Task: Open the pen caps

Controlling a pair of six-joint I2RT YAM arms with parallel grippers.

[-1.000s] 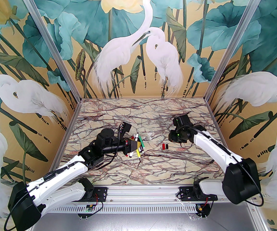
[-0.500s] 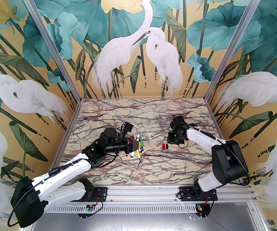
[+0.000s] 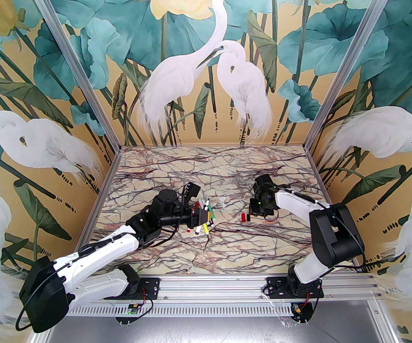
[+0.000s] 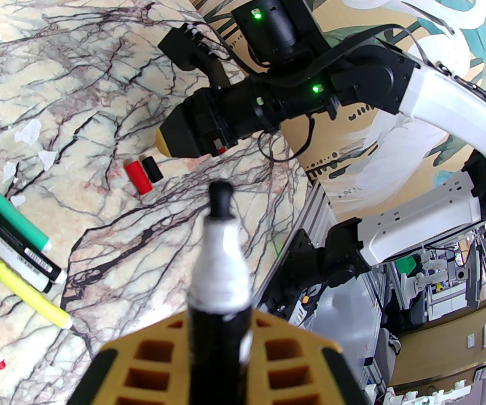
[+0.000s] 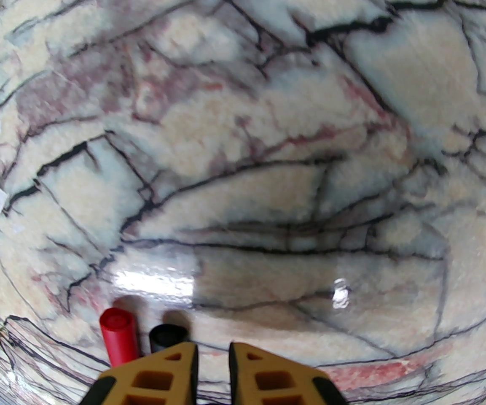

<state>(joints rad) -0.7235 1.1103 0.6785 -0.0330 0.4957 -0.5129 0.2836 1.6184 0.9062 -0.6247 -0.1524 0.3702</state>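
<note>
The left gripper (image 4: 219,340) squeezes the black pen (image 4: 219,247), tip pointing up-frame at the right gripper (image 5: 213,355), closed and empty beside the black cap (image 5: 167,336).

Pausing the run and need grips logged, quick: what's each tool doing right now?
Left tool: closed on a black-and-white pen, tip uncapped.
Right tool: closed, holding nothing; a black cap lies just beside it.

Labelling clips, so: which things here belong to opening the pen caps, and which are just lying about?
Job: black marker in the left gripper; loose pens; red cap; black cap.
Lying about: whitish scraps.
</note>
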